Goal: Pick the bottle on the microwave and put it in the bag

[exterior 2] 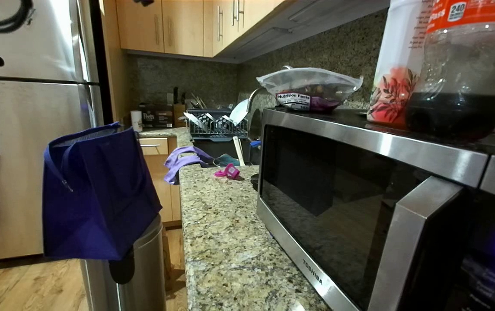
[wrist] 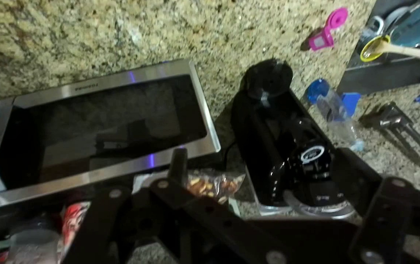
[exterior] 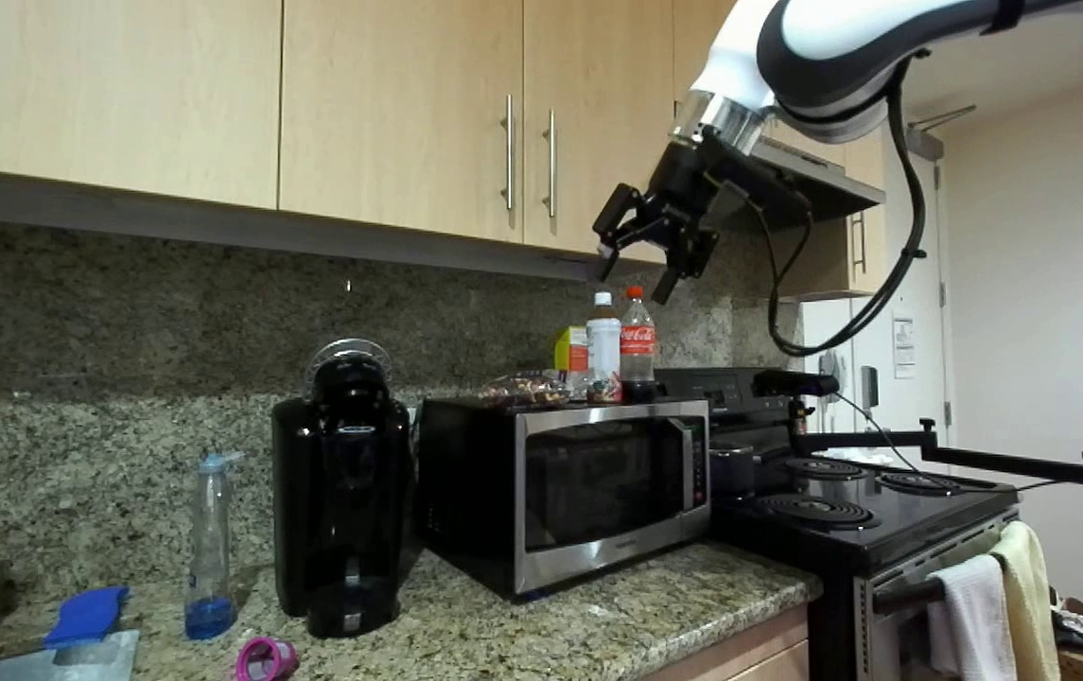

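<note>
The Coca-Cola bottle (exterior: 637, 342) stands upright on the microwave (exterior: 615, 550), its lower part dark with cola. It also shows close up in an exterior view (exterior 2: 455, 82), cut off at the top, and partly at the wrist view's lower left (wrist: 33, 242). The microwave also shows in the wrist view (wrist: 96, 128). The dark blue bag (exterior 2: 96, 198) stands upright on a metal trash can, its top partly open. My gripper (exterior: 636, 279) is open and empty, off to the side of the bottles and apart from them. In the wrist view its fingers (wrist: 265, 165) are spread wide.
A white floral bottle (exterior: 603, 350) stands right beside the Coca-Cola bottle. A nut bag (exterior: 527, 388) and a yellow box (exterior: 571, 348) are also on the microwave. A black coffee maker (exterior: 342, 501) stands beside it. Wall cabinets (exterior: 399, 113) hang above; the stove (exterior: 853, 511) is alongside.
</note>
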Robot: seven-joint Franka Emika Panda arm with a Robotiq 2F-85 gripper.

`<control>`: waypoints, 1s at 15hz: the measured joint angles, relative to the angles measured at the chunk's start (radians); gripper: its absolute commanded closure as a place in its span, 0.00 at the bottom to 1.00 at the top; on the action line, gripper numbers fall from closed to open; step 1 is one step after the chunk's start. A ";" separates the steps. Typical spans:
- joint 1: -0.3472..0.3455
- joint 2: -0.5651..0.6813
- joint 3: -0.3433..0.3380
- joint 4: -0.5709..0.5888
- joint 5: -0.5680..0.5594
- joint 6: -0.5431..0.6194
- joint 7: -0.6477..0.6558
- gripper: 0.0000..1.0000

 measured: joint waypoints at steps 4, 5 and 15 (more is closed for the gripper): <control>-0.072 0.033 -0.005 0.087 -0.060 0.003 0.024 0.00; -0.072 0.038 -0.005 0.091 -0.061 0.003 0.024 0.00; -0.180 0.059 0.051 0.106 -0.351 0.005 0.235 0.00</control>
